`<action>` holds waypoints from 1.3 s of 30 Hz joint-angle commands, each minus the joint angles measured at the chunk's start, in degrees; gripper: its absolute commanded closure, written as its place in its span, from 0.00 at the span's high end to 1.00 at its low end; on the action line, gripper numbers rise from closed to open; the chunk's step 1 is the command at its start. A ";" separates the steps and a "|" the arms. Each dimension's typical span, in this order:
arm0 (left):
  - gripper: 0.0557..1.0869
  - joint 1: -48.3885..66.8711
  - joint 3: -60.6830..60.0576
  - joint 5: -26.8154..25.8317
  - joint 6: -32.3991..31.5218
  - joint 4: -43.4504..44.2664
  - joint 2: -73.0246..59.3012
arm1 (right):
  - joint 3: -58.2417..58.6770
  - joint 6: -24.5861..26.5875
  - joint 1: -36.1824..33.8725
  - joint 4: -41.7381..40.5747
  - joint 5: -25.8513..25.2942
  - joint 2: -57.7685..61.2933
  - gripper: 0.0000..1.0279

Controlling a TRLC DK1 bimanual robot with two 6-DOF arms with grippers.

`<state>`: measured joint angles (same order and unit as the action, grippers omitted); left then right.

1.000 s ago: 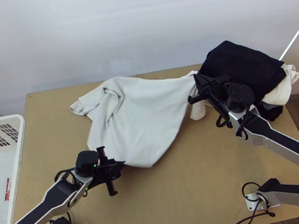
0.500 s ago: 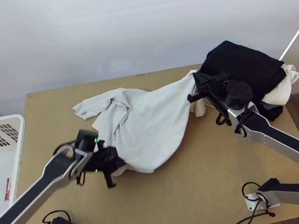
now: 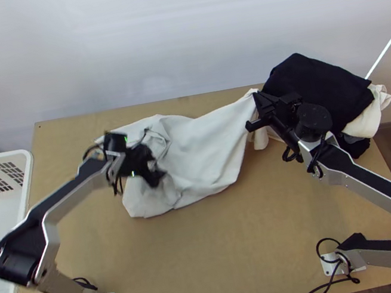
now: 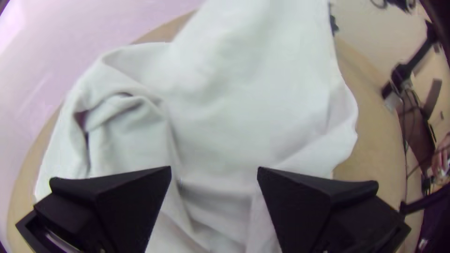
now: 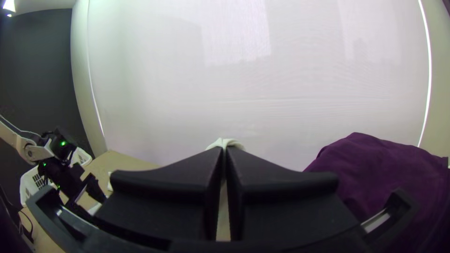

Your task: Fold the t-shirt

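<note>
I judge folding barely begun: the shirt [image 3: 202,151] lies rumpled mid-table, its two o'clock end pinched in my right gripper [image 5: 224,150]; smoothing and proper folds remain. My left gripper [image 4: 214,169], fingers spread, has moved toward one o'clock, over the shirt, whose six o'clock edge has drawn in.

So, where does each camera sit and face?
Top view: high over the near edge of the light wooden table, facing steeply down; both arms show.
Left wrist view: on that arm, facing the rumpled white t-shirt; the open left gripper shows.
Right wrist view: likewise, facing the white backdrop; the right gripper, shut on the t-shirt, shows.
Top and left wrist views share the t-shirt.
</note>
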<state>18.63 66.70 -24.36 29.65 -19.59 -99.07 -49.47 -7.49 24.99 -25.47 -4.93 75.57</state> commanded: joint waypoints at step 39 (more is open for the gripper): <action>0.41 26.54 -45.25 22.43 23.52 21.35 40.44 | -1.42 -2.45 -0.12 1.57 -0.08 0.98 0.03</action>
<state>40.84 26.85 -3.66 54.43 -9.08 -55.68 -50.41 -9.65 24.86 -23.90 -5.06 76.44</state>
